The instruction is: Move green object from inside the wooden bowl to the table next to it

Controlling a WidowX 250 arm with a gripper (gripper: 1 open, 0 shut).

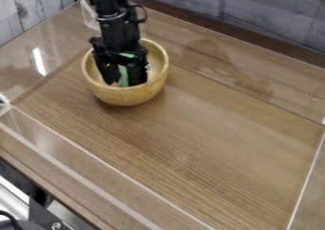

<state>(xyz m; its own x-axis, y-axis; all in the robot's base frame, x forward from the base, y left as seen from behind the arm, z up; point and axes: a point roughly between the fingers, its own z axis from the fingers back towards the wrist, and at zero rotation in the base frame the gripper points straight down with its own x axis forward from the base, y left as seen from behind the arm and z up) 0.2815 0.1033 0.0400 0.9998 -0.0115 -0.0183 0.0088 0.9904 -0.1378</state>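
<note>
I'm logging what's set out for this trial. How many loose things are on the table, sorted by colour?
Green: 1, the block, inside the bowl between the open pincer's fingers.
Tan: 1, the wooden bowl, standing on the table.
Total: 2

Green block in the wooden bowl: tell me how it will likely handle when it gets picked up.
The green object looks like a small, flat, straight-edged block, so it is probably stiff and light. Being flat, it is unlikely to roll, though it might slide on the smooth curved inside of the wooden bowl. The open gripper straddles it, so a narrow pinch may twist it.
</note>
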